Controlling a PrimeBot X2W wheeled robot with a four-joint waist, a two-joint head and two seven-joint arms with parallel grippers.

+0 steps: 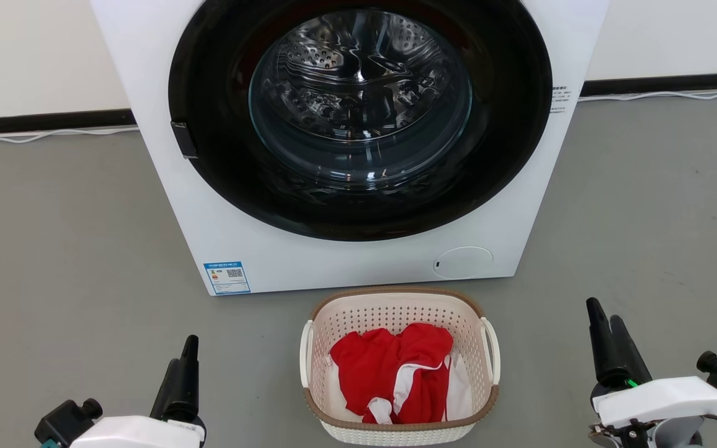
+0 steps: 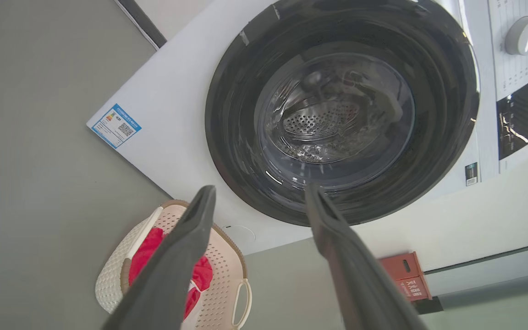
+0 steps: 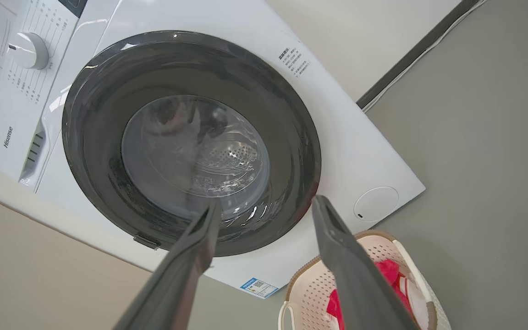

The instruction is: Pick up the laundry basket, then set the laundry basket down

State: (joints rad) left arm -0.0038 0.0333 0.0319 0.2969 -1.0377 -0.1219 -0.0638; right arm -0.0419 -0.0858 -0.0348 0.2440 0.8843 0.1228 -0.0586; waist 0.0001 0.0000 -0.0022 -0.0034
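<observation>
Now | laundry basket (image 1: 365, 320) on floor (image 1: 72, 249) before washing machine (image 1: 346, 261), red clothes (image 1: 396, 367) inside | left gripper (image 1: 191, 343), right gripper (image 1: 604, 311) parted, empty, flanking basket

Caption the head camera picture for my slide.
Laundry basket holding red and white clothes sits on the floor before the washing machine, flanked by the left gripper and right gripper.

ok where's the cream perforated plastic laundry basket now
Head view, bottom centre: the laundry basket sits on grey floor, in front of the white washing machine.
</observation>
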